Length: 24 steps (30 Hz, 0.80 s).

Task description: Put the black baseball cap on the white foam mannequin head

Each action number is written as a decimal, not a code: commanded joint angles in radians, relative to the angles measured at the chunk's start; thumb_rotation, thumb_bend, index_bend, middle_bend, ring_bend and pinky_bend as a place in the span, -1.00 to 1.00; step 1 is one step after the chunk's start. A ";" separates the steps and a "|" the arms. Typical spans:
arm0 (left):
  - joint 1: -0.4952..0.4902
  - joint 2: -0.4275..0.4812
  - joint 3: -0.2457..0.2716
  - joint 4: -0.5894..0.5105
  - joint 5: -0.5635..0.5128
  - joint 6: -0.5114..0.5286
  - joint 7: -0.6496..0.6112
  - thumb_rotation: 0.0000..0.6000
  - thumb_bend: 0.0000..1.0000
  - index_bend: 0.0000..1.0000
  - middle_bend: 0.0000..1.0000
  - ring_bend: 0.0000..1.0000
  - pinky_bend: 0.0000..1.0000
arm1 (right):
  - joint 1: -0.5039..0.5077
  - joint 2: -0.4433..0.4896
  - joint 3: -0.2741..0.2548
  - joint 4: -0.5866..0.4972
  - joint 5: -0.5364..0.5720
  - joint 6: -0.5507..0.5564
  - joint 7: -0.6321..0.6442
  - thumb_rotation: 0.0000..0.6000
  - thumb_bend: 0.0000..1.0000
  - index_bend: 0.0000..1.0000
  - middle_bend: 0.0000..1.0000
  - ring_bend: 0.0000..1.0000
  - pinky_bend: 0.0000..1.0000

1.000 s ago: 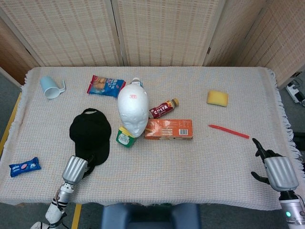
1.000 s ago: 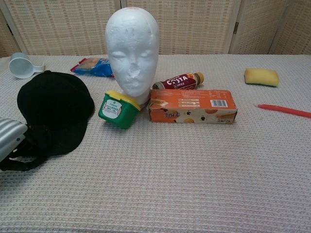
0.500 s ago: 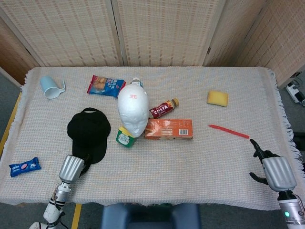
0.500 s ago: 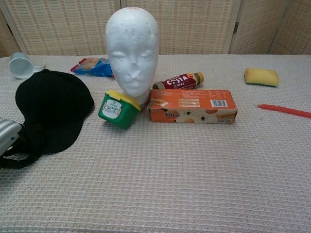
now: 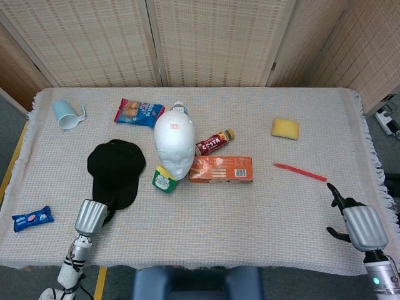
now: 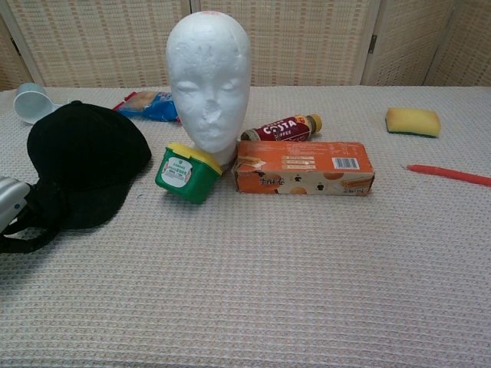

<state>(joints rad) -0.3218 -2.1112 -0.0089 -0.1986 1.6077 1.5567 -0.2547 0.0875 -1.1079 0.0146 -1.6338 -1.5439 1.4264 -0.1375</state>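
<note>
The black baseball cap (image 5: 116, 167) lies left of the white foam mannequin head (image 5: 174, 141), which stands upright mid-table. My left hand (image 5: 92, 217) grips the cap's brim at its near edge; dark fingers curl over the brim. In the chest view the cap (image 6: 86, 157) sits at the left with its crown raised, the left hand (image 6: 11, 205) at the frame edge, and the mannequin head (image 6: 209, 77) faces me. My right hand (image 5: 356, 222) hovers by the table's near right corner, fingers apart and holding nothing.
A green tub (image 5: 164, 181) and an orange box (image 5: 221, 169) sit at the head's base, with a Costa bottle (image 5: 214, 142) behind. Further off lie a yellow sponge (image 5: 285, 128), red pen (image 5: 300, 172), blue cup (image 5: 65, 114), snack packet (image 5: 139, 112) and blue packet (image 5: 31, 218).
My left hand has drawn back to the left with the brim, and the cap has slid left and its crown has lifted. The right hand has barely shifted.
</note>
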 commanded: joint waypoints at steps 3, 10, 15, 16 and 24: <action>-0.010 -0.006 -0.007 0.010 -0.013 -0.013 -0.001 1.00 -0.06 0.24 1.00 1.00 1.00 | 0.002 0.002 -0.002 -0.002 -0.001 -0.004 0.005 1.00 -0.97 -1.00 -0.20 -0.21 0.22; -0.021 -0.003 -0.032 0.022 -0.046 -0.011 0.005 1.00 0.08 0.46 1.00 1.00 1.00 | 0.004 0.008 -0.009 -0.006 -0.009 -0.010 0.013 1.00 -0.97 -1.00 -0.20 -0.21 0.22; -0.041 0.015 -0.056 0.018 -0.069 0.021 0.006 1.00 0.08 0.48 1.00 1.00 1.00 | 0.005 0.017 -0.015 -0.012 -0.016 -0.014 0.024 1.00 -0.97 -1.00 -0.20 -0.21 0.22; -0.045 0.020 -0.061 0.015 -0.073 0.031 0.005 1.00 0.08 0.48 1.00 1.00 1.00 | 0.005 0.019 -0.016 -0.013 -0.018 -0.014 0.026 1.00 -0.97 -1.00 -0.21 -0.21 0.22; -0.074 0.058 -0.104 -0.014 -0.108 0.125 -0.022 1.00 0.08 0.52 1.00 1.00 1.00 | 0.005 0.040 -0.028 -0.028 -0.035 -0.016 0.050 1.00 -0.97 -1.00 -0.23 -0.23 0.22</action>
<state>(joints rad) -0.3907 -2.0586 -0.1066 -0.2074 1.5061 1.6748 -0.2721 0.0929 -1.0699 -0.0124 -1.6605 -1.5774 1.4100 -0.0890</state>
